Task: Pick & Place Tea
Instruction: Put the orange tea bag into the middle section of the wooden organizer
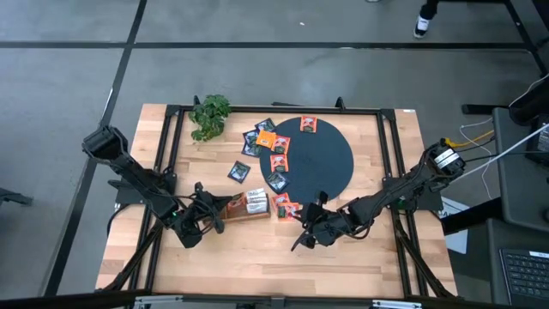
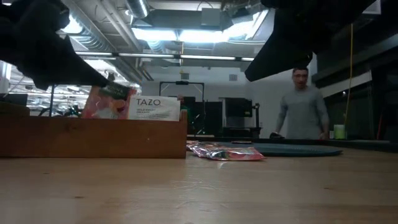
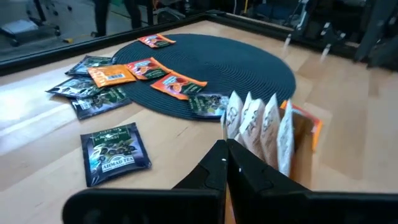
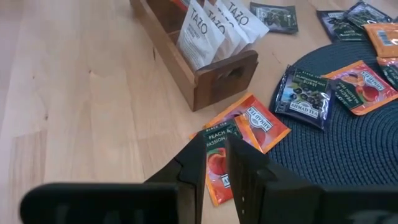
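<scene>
Orange, red and dark tea sachets (image 1: pixel 276 146) lie scattered on the left side of a dark disc (image 1: pixel 330 159) and on the wood beside it. Several white sachets (image 3: pixel 255 121) and an orange one (image 2: pixel 112 99) stand on edge in a wooden tray (image 2: pixel 93 137). My left gripper (image 3: pixel 226 149) is shut just above the tray's left end, by the orange sachet. My right gripper (image 4: pixel 216 140) hovers over a peach sachet (image 4: pixel 216 163) lying flat on the table, its fingers a narrow gap apart, holding nothing. My left gripper's shut fingertips stand right at the top edge of the orange sachet (image 2: pixel 111 84) in the tray, coming in from the table's left and slanting slightly down. I cannot tell whether they touch it.
A green plant (image 1: pixel 210 116) stands at the far left of the table. A lone dark sachet (image 3: pixel 115 152) lies on bare wood between the plant and the tray. A second orange sachet (image 4: pixel 258 121) overlaps the peach one. A person (image 2: pixel 305 112) stands beyond the far edge.
</scene>
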